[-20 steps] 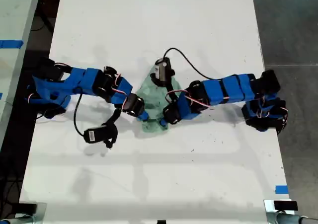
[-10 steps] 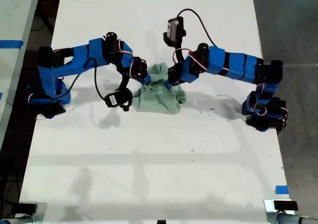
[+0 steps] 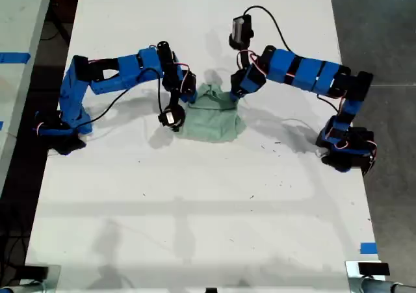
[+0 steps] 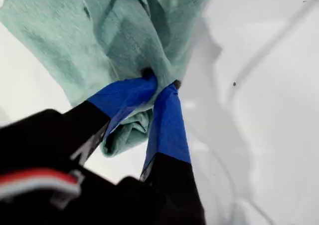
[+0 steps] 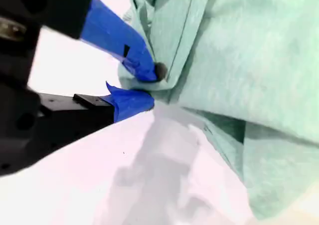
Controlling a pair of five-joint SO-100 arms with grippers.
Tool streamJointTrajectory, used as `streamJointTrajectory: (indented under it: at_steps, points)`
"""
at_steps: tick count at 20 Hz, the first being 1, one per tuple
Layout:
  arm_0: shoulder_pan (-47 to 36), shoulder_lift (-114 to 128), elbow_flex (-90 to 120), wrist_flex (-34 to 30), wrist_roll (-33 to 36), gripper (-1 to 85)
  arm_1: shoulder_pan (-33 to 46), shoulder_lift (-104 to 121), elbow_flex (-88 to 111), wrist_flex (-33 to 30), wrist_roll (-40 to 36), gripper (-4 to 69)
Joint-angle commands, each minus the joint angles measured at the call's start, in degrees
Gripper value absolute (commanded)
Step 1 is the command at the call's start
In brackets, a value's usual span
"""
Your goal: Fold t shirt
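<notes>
Fold step: my first gripper (image 4: 162,85) & my second gripper (image 5: 144,88) each clamp a t shirt (image 3: 211,116) edge, prob. to lift & carry it over.

The t shirt (image 4: 99,30) is soft, matt knitted cloth — finely ribbed. My first gripper (image 4: 162,85) has matt blue tape over black plastic; the table (image 3: 195,228) is smooth white.

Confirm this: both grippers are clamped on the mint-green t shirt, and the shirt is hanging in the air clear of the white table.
Not quite. Both my first gripper and my second gripper are clamped on the t shirt, but the exterior view shows most of the shirt lying on the white table, not hanging clear of it.
</notes>
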Motion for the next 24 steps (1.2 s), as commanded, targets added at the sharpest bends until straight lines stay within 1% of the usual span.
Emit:
streamJointTrajectory:
  at_steps: [1,2,4,7,9,12,13,14,15,16,18,19,20,22,24]
  points:
    - [-2.37,-0.44,-1.93,-0.44,0.88,16.1,1.93,-1.05,-0.97,-2.29,-1.76,27.2]
    - [-2.81,-0.26,-1.93,0.0,0.88,17.0,2.2,-1.67,-1.32,-2.29,-2.37,32.2]
    - [-3.69,2.46,-2.02,1.14,1.14,17.5,3.34,-1.49,-1.58,-1.23,-2.72,33.3]
    - [-4.31,10.72,-1.93,3.16,2.64,16.8,4.92,2.11,-2.37,1.67,-2.46,29.9]
    - [-4.92,17.31,-1.85,5.19,2.81,16.0,5.27,6.94,-3.43,4.75,-2.37,27.3]
    - [-6.15,27.95,1.41,5.98,2.55,13.2,5.8,18.02,-1.76,9.49,-1.67,23.8]
    - [-6.06,31.82,2.72,6.06,2.02,11.4,5.8,23.12,0.26,10.63,-1.14,20.9]
    - [-4.83,35.77,3.52,6.06,0.79,4.8,5.45,28.92,2.64,11.69,-0.26,12.9]
    - [-2.37,39.64,3.52,6.06,-1.05,-0.1,4.48,35.24,5.27,12.48,0.88,2.5]
    - [0.97,43.42,3.69,6.06,-3.08,-0.1,2.64,42.19,8.61,13.01,2.2,1.2]
    - [6.94,52.21,8.79,5.89,-8.09,-0.1,-1.58,58.71,19.51,13.01,6.24,1.2]
    - [8.7,58.01,14.85,5.27,-10.72,-0.1,-3.78,67.85,25.84,13.01,8.17,1.3]
    - [10.11,64.42,22.68,3.16,-12.04,-0.1,-5.98,76.03,31.82,13.36,10.55,1.3]
    - [13.45,77.08,40.69,-3.52,-13.71,-0.1,-10.9,89.12,45.79,12.57,15.91,1.3]
    - [17.14,88.68,60.47,-12.74,-16.79,-0.1,-16.79,102.66,61.26,8.61,20.3,1.4]
